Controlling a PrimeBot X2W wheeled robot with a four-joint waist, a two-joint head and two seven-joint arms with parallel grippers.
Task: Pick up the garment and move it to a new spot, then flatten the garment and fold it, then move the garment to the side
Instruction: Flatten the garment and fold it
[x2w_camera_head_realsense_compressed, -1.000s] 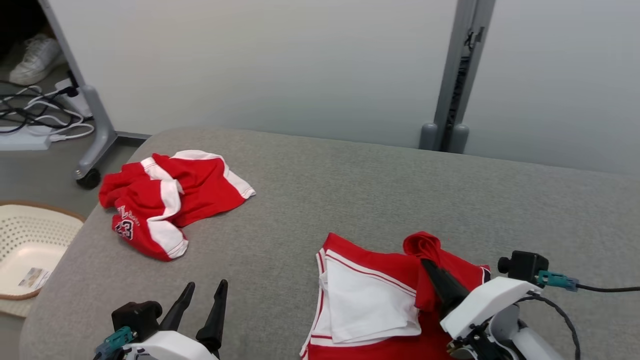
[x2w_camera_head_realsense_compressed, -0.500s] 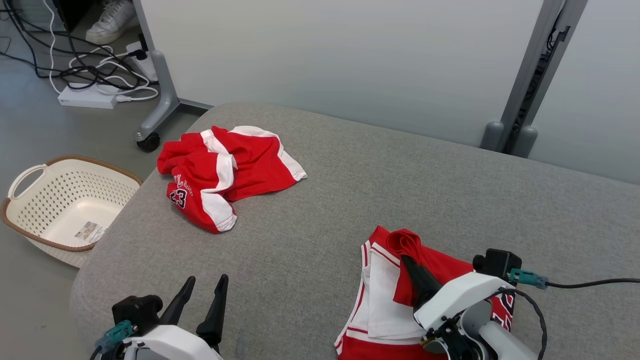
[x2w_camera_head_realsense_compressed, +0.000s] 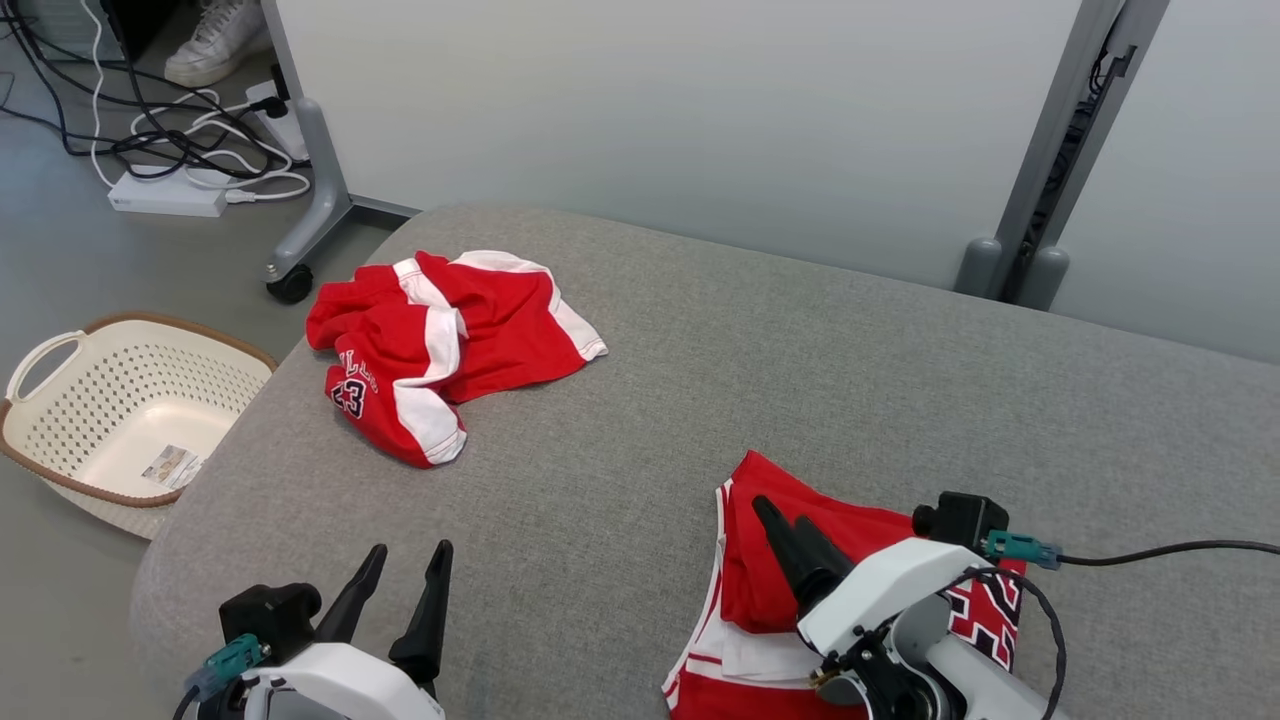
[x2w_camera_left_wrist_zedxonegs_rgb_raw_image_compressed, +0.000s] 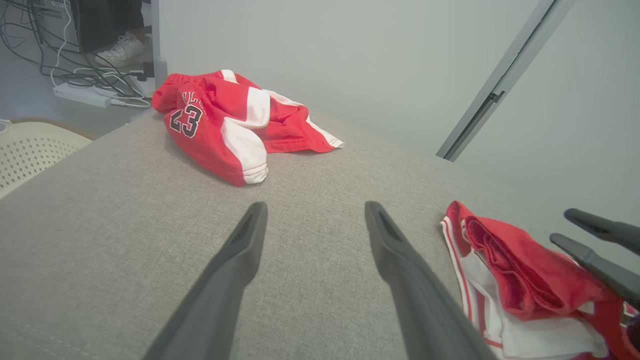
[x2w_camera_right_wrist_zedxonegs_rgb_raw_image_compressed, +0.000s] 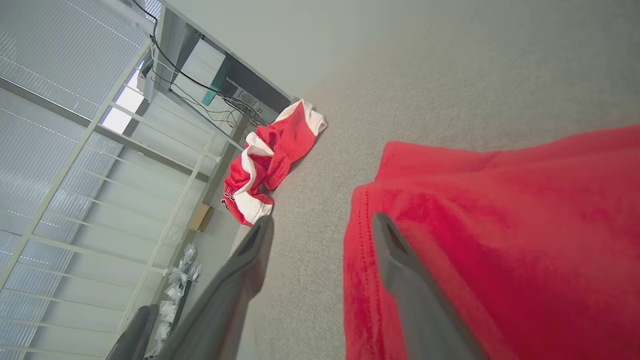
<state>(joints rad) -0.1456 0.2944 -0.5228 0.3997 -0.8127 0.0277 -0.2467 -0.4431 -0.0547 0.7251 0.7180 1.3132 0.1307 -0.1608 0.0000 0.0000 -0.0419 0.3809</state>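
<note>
Two fingers of right gripper (x2w_camera_head_realsense_compressed: 787, 518) spread, gripping nothing, over folded red-and-white jersey garment (x2w_camera_head_realsense_compressed: 748, 585) at lower right of grey fabric surface (x2w_camera_head_realsense_compressed: 800, 350); garment's bottom edge cut off, right part behind white arm (x2w_camera_head_realsense_compressed: 900, 590)

I count two red garments (crumpled garment (x2w_camera_head_realsense_compressed: 440, 345) at ten o'clock, folded garment (x2w_camera_head_realsense_compressed: 745, 580) at five), one basket (x2w_camera_head_realsense_compressed: 110, 375) at nine, one shoe (x2w_camera_head_realsense_compressed: 215, 45) at eleven, and my two grippers, left gripper (x2w_camera_head_realsense_compressed: 408, 548) and right gripper (x2w_camera_head_realsense_compressed: 780, 510).

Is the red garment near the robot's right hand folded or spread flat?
Folded: the red garment lies in layers, a red flap doubled over its white part.
</note>
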